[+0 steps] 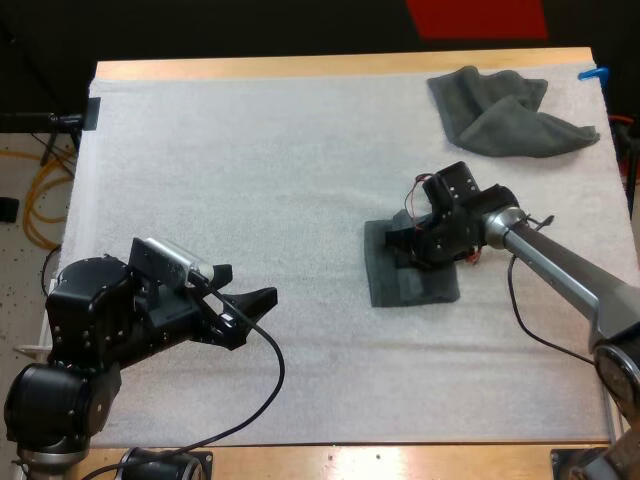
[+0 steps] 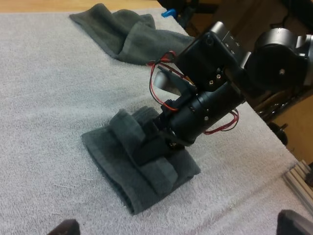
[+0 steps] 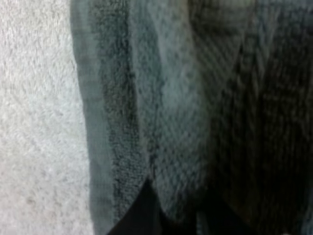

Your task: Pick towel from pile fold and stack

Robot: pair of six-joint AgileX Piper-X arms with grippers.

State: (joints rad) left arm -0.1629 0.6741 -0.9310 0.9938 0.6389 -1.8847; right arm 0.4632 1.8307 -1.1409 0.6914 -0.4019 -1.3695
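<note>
High view: folded dark grey-green terry towel (image 1: 385,285) right of centre on white foam mat (image 1: 250,160); right gripper (image 1: 412,258) pressed onto it, grip cannot be told. Crumpled dark grey-green towel (image 1: 510,112) far right. Left gripper (image 1: 250,282) near left, spread apart, empty.
Left wrist view: right gripper sunk among rumpled folds.
Right wrist view: towel hem along mat.
Step judged: finishing the fold. Next: lift clear without dragging layers.
</note>
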